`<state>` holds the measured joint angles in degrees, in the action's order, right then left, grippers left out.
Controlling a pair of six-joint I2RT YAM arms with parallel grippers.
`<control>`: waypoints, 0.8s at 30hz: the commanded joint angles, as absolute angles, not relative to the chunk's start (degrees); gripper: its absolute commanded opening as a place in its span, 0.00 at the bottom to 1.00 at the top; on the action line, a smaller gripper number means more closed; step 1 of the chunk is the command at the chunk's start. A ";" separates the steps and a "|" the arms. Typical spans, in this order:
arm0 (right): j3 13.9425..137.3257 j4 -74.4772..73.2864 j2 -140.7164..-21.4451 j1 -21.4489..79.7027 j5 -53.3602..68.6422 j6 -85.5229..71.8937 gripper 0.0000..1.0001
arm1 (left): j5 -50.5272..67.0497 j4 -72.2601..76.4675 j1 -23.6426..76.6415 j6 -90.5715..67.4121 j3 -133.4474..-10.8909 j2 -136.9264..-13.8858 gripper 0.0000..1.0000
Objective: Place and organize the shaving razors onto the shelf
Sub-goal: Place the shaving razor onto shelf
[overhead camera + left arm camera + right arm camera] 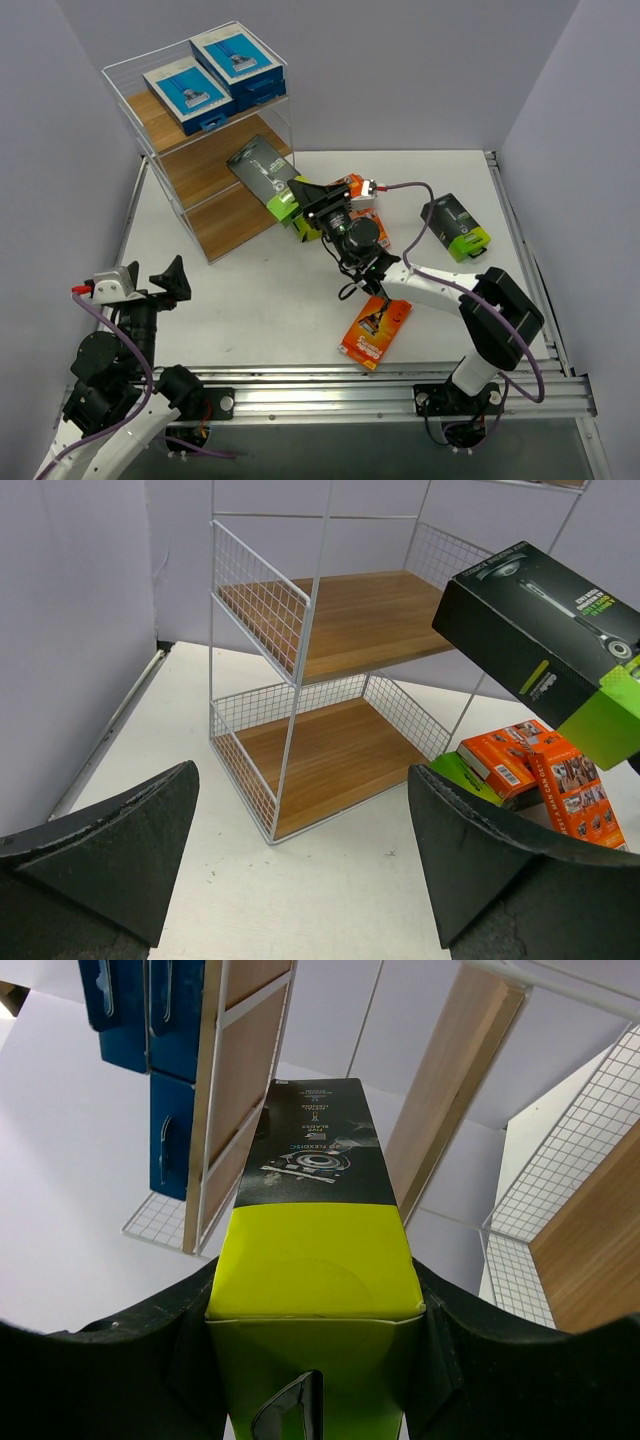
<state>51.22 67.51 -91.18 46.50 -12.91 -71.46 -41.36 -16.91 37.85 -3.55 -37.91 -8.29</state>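
Here the right fingers (150, 1360) are clamped on the lime-green end of a black pack (262, 170), held in the air just beside the middle board of the shelf (190, 165), upper left of the top view. Blue packs (188, 92) lie on its top tier. The left fingers (100, 850), at lower left, are spread wide and hold nothing. An orange pack (377, 330) lies on the tabletop (250, 290).

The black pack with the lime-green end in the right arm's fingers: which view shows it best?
The left wrist view: the pack appears large, its printed face and side clear. The top external view shows it small; the right wrist view shows it end-on, foreshortened, between the right fingers.
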 commanded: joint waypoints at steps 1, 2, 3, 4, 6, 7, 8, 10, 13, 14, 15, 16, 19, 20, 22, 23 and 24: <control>58.96 78.41 -91.93 44.92 -11.52 -73.39 0.00 | -41.40 -14.94 38.23 -2.46 -37.97 -8.09 0.94; 59.93 77.88 -92.54 44.56 -10.64 -73.39 0.00 | -41.48 -14.85 38.23 -2.37 -37.97 -8.00 0.97; 60.81 77.44 -93.68 44.13 -10.37 -73.39 0.00 | -41.31 -14.85 38.32 -2.29 -37.97 -7.74 0.91; 61.69 77.08 -94.21 43.86 -10.11 -73.39 0.00 | -41.31 -14.77 38.23 -2.29 -37.97 -7.65 0.84; 64.15 76.56 -96.05 43.51 -9.32 -73.74 0.00 | -41.31 -14.68 38.32 -2.20 -37.97 -7.56 0.71; 65.03 76.03 -96.59 43.07 -9.06 -73.91 0.00 | -41.22 -14.59 38.32 -2.20 -37.97 -7.47 0.62; 66.43 75.85 -97.29 42.81 -8.88 -74.09 0.00 | -41.22 -14.50 38.41 -2.20 -37.88 -7.56 0.59; 67.76 74.71 -99.13 42.19 -8.79 -75.14 0.00 | -41.13 -14.50 38.50 -2.29 -37.79 -7.65 0.35; 70.57 72.78 -101.51 41.84 -9.23 -75.67 0.00 | -41.83 -14.24 38.67 -2.46 -37.71 -8.00 0.06; 71.36 72.34 -102.12 41.66 -9.40 -75.67 0.00 | -42.18 -14.24 38.67 -2.63 -37.71 -8.09 0.03; 72.15 71.29 -103.17 41.66 -9.49 -75.67 0.00 | -42.27 -14.33 38.76 -2.72 -37.71 -8.17 0.02; 73.64 70.67 -103.71 41.66 -9.58 -75.85 0.00 | -42.36 -14.33 38.76 -2.72 -37.62 -8.09 0.02; 76.45 69.35 -105.81 41.22 -9.41 -76.46 0.00 | -42.45 -14.15 38.93 -2.64 -37.44 -7.74 0.02; 77.25 68.91 -106.26 40.96 -9.32 -76.64 0.00 | -42.63 -14.15 39.02 -2.72 -37.44 -7.65 0.17; 78.92 67.77 -107.66 40.78 -9.05 -76.55 0.00 | -42.71 -13.98 39.20 -2.72 -37.35 -7.56 0.38; 80.75 67.07 -108.19 40.69 -8.88 -76.55 0.00 | -42.71 -14.06 39.20 -2.72 -37.27 -7.38 0.46; 81.55 65.41 -108.98 40.61 -8.96 -76.55 0.00 | -42.71 -13.98 39.29 -2.72 -37.18 -7.30 0.57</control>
